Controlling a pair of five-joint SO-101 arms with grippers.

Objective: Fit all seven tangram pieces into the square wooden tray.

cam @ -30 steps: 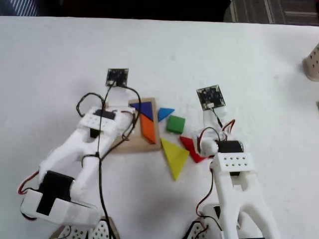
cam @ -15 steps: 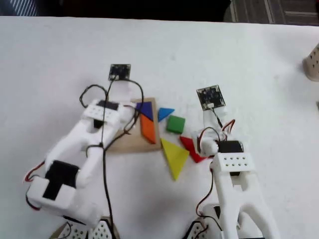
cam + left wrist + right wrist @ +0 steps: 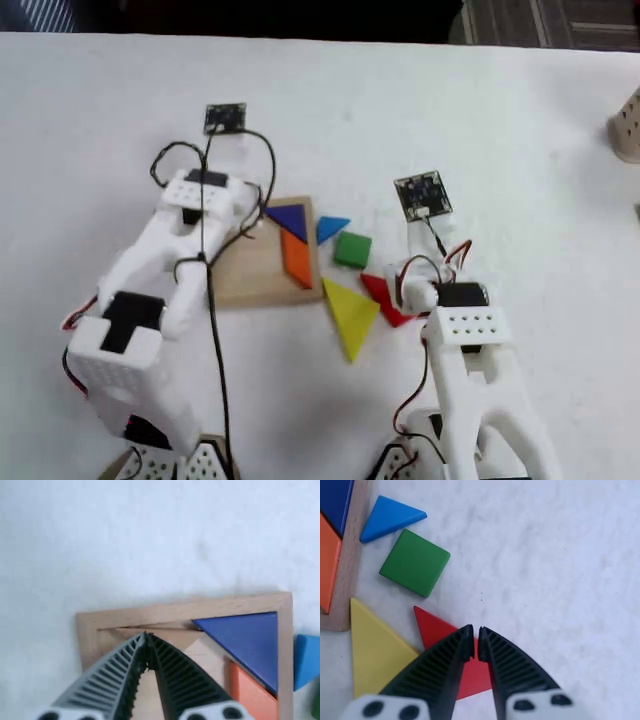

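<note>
Bright, even light is flooding the table (image 3: 500, 120) around the tray (image 3: 250, 282). Faint shadows are edging the tray.

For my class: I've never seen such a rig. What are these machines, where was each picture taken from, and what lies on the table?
Two small white robot arms sit side by side at a table. One picture looks down from a fixed camera; the other two come from cameras on the arms' wrists. The left gripper is over the wooden tray, which holds a dark blue triangle and an orange piece. The right gripper is above a red triangle; nearby lie a yellow triangle, a green square and a light blue triangle. Both grippers are shut and hold nothing.
</note>
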